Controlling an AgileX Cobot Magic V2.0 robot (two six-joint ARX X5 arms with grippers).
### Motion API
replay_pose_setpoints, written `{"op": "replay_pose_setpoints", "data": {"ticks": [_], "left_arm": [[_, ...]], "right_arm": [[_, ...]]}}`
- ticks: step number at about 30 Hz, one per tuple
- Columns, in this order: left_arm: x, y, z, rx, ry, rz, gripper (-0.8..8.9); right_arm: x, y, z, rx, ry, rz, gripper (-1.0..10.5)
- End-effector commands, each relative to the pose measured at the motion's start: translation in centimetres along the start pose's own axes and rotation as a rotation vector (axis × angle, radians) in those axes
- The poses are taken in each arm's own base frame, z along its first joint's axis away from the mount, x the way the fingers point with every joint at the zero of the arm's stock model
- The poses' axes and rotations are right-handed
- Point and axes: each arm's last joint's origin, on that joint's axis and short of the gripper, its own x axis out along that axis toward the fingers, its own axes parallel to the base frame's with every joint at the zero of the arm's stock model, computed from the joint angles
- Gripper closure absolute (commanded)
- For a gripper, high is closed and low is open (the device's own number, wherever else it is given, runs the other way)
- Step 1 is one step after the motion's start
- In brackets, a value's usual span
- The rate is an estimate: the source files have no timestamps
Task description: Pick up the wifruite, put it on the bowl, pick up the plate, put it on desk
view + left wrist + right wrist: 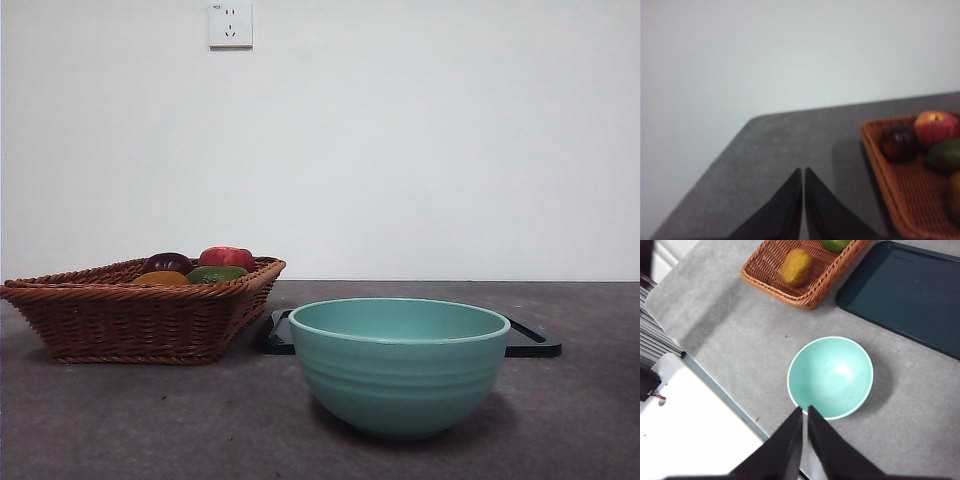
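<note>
The teal bowl (400, 370) (830, 377) stands upright and holds nothing, on the grey desk (150, 420). Several fruits lie in the wicker basket (130, 320): a red apple (226, 257) (935, 127), a dark purple fruit (166, 262) (899, 142), a green one (215, 273) (945, 156) and a brownish-yellow oval one (162, 279) (796, 267). Which of them is the wifruite I cannot tell. The only plate-like thing is a black rectangular tray (530, 345) (910, 290), flat behind the bowl. My right gripper (805, 411) hangs shut high above the bowl's edge. My left gripper (803, 172) is shut, high beside the basket.
The basket (905, 200) (770, 265) sits left of the bowl, its corner close to the tray. A white wall with a socket (230, 25) backs the desk. In the right wrist view the desk's edge (725, 390) runs near the bowl, with a white surface beyond.
</note>
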Motion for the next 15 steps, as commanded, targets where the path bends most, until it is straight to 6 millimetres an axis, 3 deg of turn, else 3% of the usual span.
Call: {"op": "replay_pose_setpoints", "data": {"ticks": [1, 7, 15], "left_arm": [[0.1, -0.1, -0.8, 0.004, 0.015, 0.005, 8.06], [0.3, -0.4, -2.6, 0.008, 0.107, -0.010, 8.06], [0.2, -0.5, -3.4, 0.011, 0.190, -0.024, 8.06]], "right_arm": [[-0.2, 0.3, 0.4, -0.024, -0.016, 0.014, 9.4], [-0.2, 0.3, 0.4, -0.023, -0.017, 0.014, 9.4], [-0.2, 0.3, 0.4, -0.023, -0.017, 0.014, 9.4]]}}
